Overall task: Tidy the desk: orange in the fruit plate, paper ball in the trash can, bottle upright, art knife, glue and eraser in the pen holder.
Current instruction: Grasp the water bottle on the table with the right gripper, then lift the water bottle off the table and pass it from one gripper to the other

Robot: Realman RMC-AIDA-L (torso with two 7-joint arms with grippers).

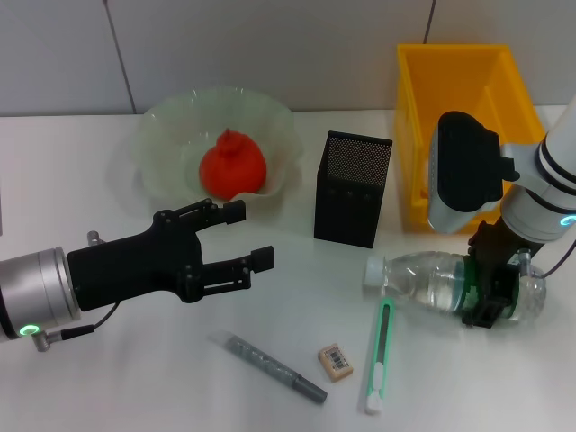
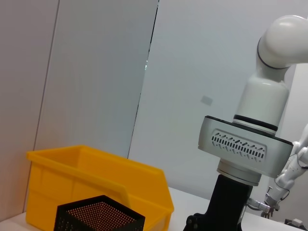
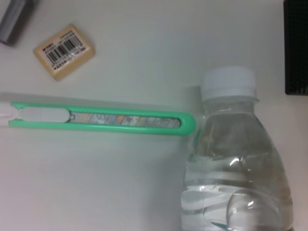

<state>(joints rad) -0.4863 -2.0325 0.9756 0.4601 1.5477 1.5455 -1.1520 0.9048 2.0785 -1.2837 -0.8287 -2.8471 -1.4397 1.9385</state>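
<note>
The orange (image 1: pixel 232 164) lies in the pale green fruit plate (image 1: pixel 162 117). A clear bottle (image 1: pixel 432 281) (image 3: pixel 236 159) lies on its side, cap toward the black mesh pen holder (image 1: pixel 353 189) (image 2: pixel 98 216). My right gripper (image 1: pixel 490 286) is down around the bottle's lower half. The green art knife (image 1: pixel 381 355) (image 3: pixel 101 119), tan eraser (image 1: pixel 335 362) (image 3: pixel 63 50) and grey glue stick (image 1: pixel 270 367) (image 3: pixel 12 19) lie on the table in front. My left gripper (image 1: pixel 247 236) hovers open and empty, just in front of the plate. The yellow trash can (image 1: pixel 459 81) (image 2: pixel 96 183) stands at the back right. No paper ball is in view.
White table with a grey wall behind. The pen holder stands between the plate and the yellow bin. The knife's tip nearly touches the bottle's shoulder. The right arm (image 2: pixel 245 144) rises close in front of the bin.
</note>
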